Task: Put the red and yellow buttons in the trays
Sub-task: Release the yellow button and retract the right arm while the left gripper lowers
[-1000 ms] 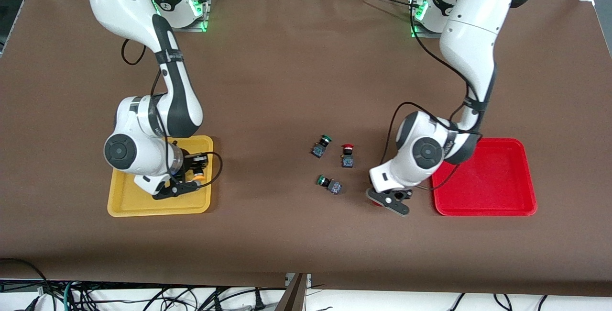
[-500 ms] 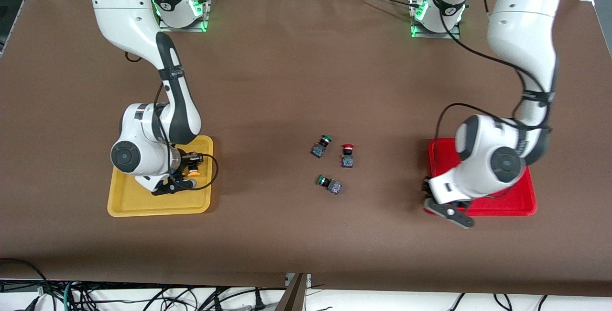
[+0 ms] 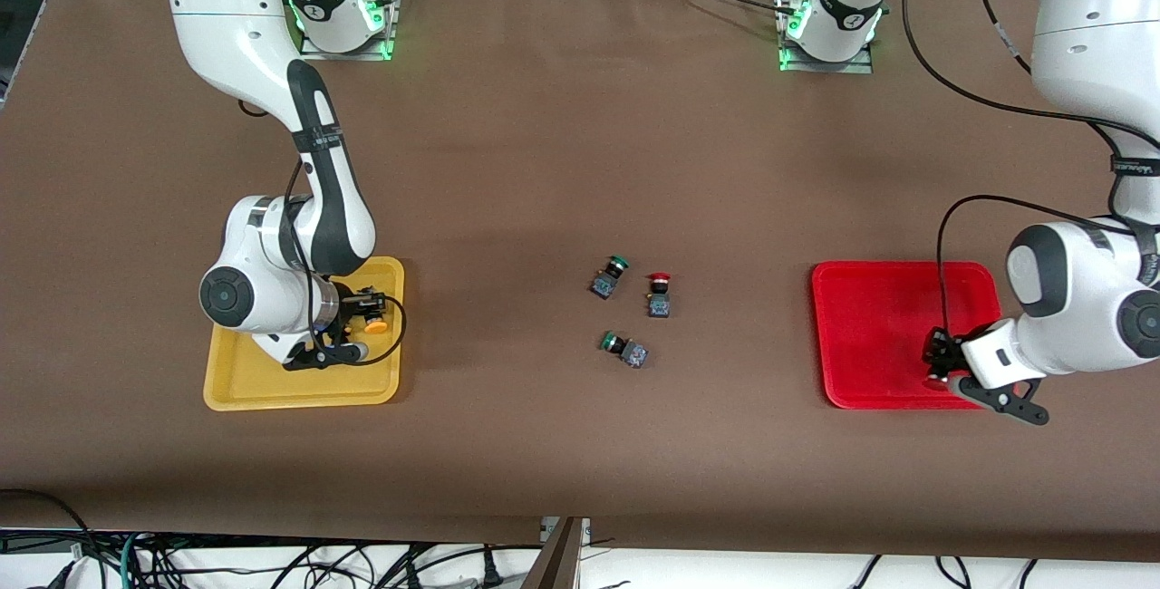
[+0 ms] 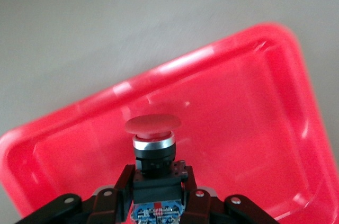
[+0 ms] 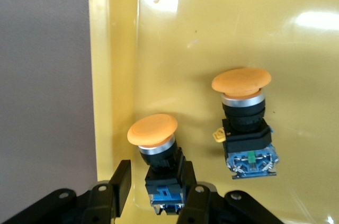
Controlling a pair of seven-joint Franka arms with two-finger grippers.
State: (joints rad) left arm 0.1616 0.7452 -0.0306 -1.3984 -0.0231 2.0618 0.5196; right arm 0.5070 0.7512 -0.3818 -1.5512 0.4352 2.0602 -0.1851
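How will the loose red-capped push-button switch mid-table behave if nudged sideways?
The red-capped push-button switch lies on its side; its round mushroom cap probably lets it pivot or roll rather than slide straight. It looks rigid and small, so likely light. A nudge toward the green-capped switch beside it could bump that.

**What the views hide**

In the front view the right arm's wrist covers much of the shallow yellow plastic tray. The left wrist view cuts off the black fingers and the blue-grey body of the red-capped push-button. The right wrist view crops its own fingers likewise.
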